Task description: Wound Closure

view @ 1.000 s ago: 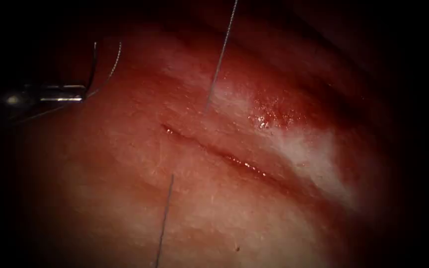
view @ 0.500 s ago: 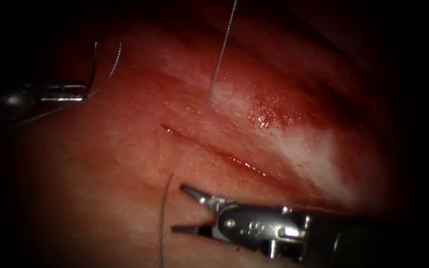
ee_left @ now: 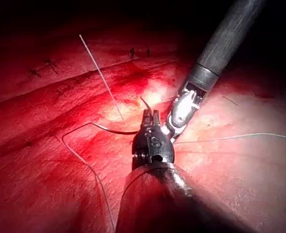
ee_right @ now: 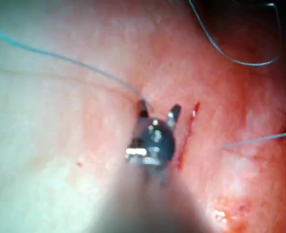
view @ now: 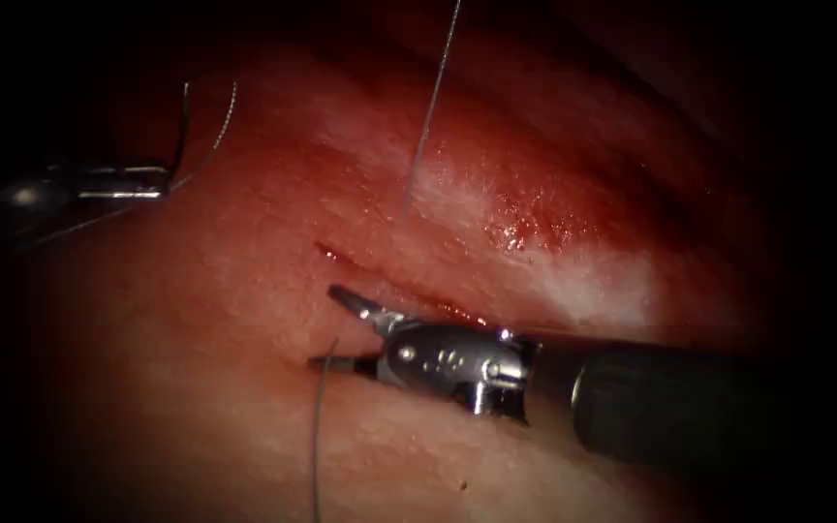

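Note:
The cut (view: 418, 291) runs slantwise across the tissue (view: 196, 407). At the far left, clear of the tissue, my left tool (view: 162, 181) is shut on the curved needle (view: 184, 126) near one end; the left wrist view shows the same grip (ee_left: 150, 114). One thread strand (view: 428, 107) rises from the tissue right of the cut. A second strand (view: 317, 436) leaves the tissue left of the cut. My right tool (view: 325, 327) lies over the cut with its jaws apart, the lower jaw touching this second strand. The right wrist view shows the spread jaws (ee_right: 159, 108) at the thread (ee_right: 75, 62).
Red fluid (view: 535, 228) glistens on the tissue right of the cut, beside a pale patch (view: 603, 286). Loose thread (view: 215, 136) loops from the needle by the left tool. Older stitches (ee_left: 48, 63) mark the tissue in the left wrist view.
My right tool came in from the lower right and moved up and left to the lower thread strand, jaws still apart. The left tool and needle have not moved.

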Motion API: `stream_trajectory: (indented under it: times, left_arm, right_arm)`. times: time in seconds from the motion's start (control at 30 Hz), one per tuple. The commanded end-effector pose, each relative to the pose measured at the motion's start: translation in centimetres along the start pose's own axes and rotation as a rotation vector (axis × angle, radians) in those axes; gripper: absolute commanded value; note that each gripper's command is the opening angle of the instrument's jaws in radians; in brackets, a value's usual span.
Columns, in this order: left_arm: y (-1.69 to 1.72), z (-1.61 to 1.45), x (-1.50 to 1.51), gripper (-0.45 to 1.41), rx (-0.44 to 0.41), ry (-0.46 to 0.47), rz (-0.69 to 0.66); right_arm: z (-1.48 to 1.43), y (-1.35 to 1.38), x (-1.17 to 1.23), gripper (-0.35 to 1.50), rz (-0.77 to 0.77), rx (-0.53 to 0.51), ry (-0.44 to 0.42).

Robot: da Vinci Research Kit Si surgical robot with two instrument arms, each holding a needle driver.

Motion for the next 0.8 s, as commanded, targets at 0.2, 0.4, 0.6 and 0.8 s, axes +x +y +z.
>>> stream_trajectory:
  times: [0.2, 0.4, 0.6, 0.8]
  left_arm:
    - [0.01, 0.06, -0.05, -0.45, -0.003, 0.0, -0.001]
    - [0.01, 0.06, -0.05, -0.45, -0.003, 0.0, -0.001]
    - [0.01, 0.08, -0.05, -0.45, -0.004, 0.001, -0.001]
    - [0.01, 0.08, -0.05, -0.45, -0.004, 0.001, -0.001]
  right_arm:
    - [-0.28, -0.07, 0.14, -0.35, 0.043, -0.017, -0.022]
    - [-0.62, -0.23, 0.45, -0.35, 0.026, -0.016, -0.011]
    - [-0.78, -0.63, 0.72, -0.35, 0.004, 0.01, 0.003]
    - [-0.9, -1.06, 0.97, -0.35, -0.025, 0.049, 0.022]
